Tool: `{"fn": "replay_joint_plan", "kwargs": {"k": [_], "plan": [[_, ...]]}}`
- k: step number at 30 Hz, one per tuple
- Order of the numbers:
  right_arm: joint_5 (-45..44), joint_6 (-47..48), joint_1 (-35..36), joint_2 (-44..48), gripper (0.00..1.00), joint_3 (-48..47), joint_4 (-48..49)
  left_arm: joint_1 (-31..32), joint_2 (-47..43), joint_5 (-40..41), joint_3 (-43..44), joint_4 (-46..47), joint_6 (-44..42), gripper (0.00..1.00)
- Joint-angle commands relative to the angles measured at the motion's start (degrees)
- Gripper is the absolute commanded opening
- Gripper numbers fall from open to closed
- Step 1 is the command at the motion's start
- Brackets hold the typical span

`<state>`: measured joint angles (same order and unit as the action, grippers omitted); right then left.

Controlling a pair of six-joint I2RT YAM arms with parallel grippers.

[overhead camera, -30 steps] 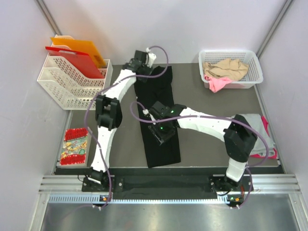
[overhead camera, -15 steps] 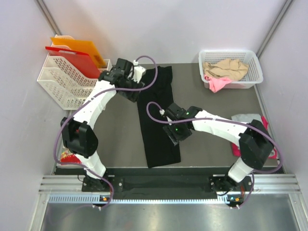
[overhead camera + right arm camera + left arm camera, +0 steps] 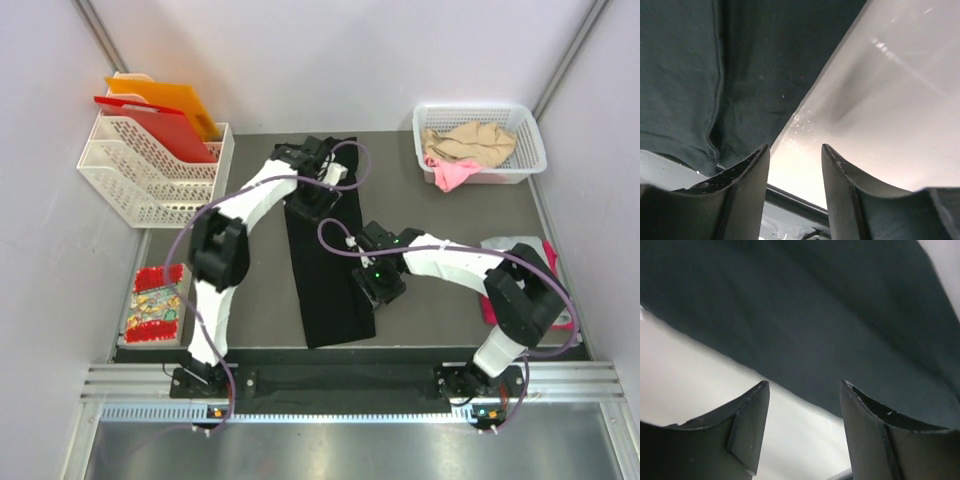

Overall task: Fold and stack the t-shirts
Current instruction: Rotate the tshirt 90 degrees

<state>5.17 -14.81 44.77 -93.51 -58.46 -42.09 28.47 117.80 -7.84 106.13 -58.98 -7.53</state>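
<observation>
Item: large black cloth t-shirt (image 3: pixel 328 290), folded lengthwise into a long strip, centre of the worktop (image 3: pixel 440 210). Left hand (image 3: pixel 316 197) over its far end, right hand (image 3: pixel 386 285) at its right edge; both open, empty. We judge the crosswise fold comes next: grip one end first.

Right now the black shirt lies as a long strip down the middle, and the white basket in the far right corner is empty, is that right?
Not quite. The black shirt does lie as a long strip down the middle, but the white basket in the far right corner is not empty. The top external view shows a beige shirt and a pink one bunched inside it.
</observation>
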Motion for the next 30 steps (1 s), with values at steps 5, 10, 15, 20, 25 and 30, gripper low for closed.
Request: {"fn": "replay_joint_plan", "kwargs": {"k": [5,10,15,20,25,30], "plan": [[2.3,-0.14,5.05,0.26,0.44,1.94,2.45,-2.54,21.49,7.31,21.55,-5.0,3.93,0.61],[3.35,-0.57,8.13,-1.31,0.43,2.03,3.32,-2.54,26.95,5.99,24.3,-4.92,2.79,0.61],[5.29,-0.75,10.16,-4.48,0.41,-1.21,3.15,-2.54,28.1,4.59,23.6,-3.6,-0.2,0.61],[7.04,0.04,11.56,-7.73,0.39,-5.52,1.92,-2.63,24.6,4.93,18.35,-4.3,-5.12,0.58],[7.75,0.48,12.27,-9.67,0.39,-10.27,0.6,-4.29,14.23,8.61,4.2,-0.36,-9.77,0.53],[9.33,0.83,13.85,-11.16,0.38,-13.61,-0.8,-7.46,9.73,11.18,-2.24,2.29,-11.28,0.52]]}}
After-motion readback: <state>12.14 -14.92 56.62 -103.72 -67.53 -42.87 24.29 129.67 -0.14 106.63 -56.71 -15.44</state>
